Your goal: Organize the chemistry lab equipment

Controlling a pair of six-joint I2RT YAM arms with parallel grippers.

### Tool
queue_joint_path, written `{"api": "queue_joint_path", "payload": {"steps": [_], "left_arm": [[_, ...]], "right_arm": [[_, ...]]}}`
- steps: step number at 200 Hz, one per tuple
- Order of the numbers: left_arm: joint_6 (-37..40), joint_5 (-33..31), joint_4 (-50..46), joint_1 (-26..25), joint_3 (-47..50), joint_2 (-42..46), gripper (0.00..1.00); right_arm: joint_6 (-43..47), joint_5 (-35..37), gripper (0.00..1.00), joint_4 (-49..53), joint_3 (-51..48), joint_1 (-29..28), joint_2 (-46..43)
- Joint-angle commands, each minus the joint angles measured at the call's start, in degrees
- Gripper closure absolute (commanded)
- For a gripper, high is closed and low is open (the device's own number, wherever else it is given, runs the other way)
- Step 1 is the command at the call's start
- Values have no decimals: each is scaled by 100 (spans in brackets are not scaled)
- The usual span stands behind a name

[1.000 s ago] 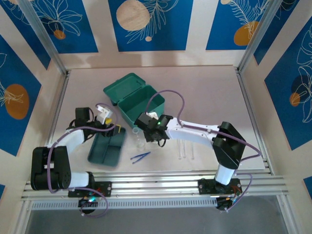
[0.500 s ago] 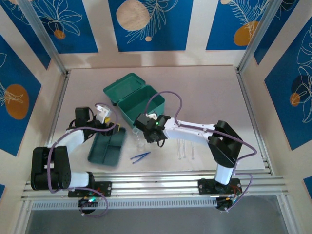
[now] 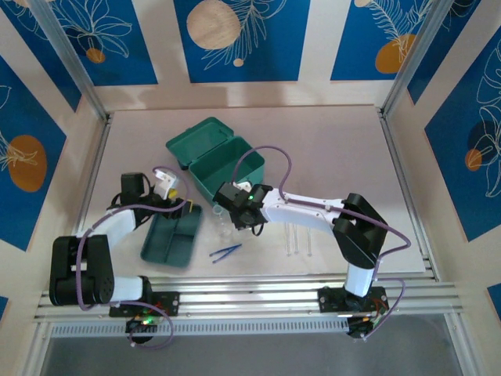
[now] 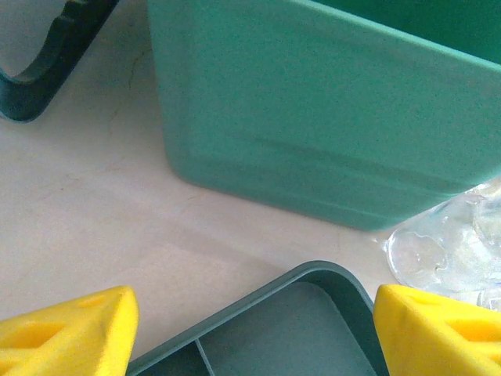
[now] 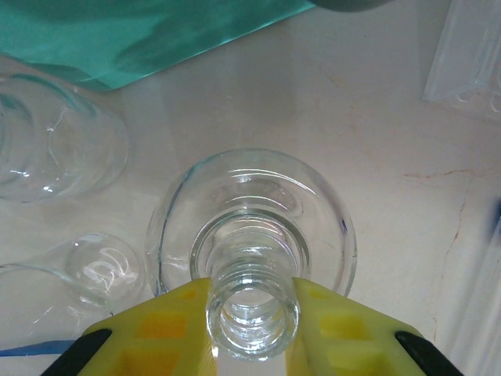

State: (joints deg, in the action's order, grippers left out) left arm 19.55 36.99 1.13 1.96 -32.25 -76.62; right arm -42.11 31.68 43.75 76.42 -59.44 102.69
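The right fingers [image 5: 176, 325] were pinched on the ribbed neck of a small clear glass flask [image 5: 250, 227], one yellow tip on either side and both touching the glass. The flask stood upright on the counter [image 5: 391, 133]. Its long axis ran straight up through the grip, and its round body bulged out just beyond the fingertips. I couldn't tell whether the squeeze was firm enough to lift it.

Off to one side of the flask stood a clear beaker [image 5: 55, 141], close to it but apart. A smaller glass piece [image 5: 94, 270] lay on that same side, nearer the fingers. Farther ahead rose the wall of the open teal case [image 5: 117, 31].

The left fingers [image 4: 70, 333] were spread wide and held nothing. The corner of the dark-green divided tray [image 4: 313, 276] lay between and below them, with the case wall straight ahead.

To my eye the right arm owned the flask. The lift would need to go straight up along the neck, clear of the beaker, before the flask swung toward the case ahead.
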Motion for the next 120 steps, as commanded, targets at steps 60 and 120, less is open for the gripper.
{"api": "queue_joint_path", "payload": {"steps": [60,120], "left_arm": [[-48,8,98,-46,78,112,21],[-48,1,107,-46,87,120,21]], "right_arm": [[-104,191,79,252,203,-6,69],[-96,193,82,174,221,0,11]]}}
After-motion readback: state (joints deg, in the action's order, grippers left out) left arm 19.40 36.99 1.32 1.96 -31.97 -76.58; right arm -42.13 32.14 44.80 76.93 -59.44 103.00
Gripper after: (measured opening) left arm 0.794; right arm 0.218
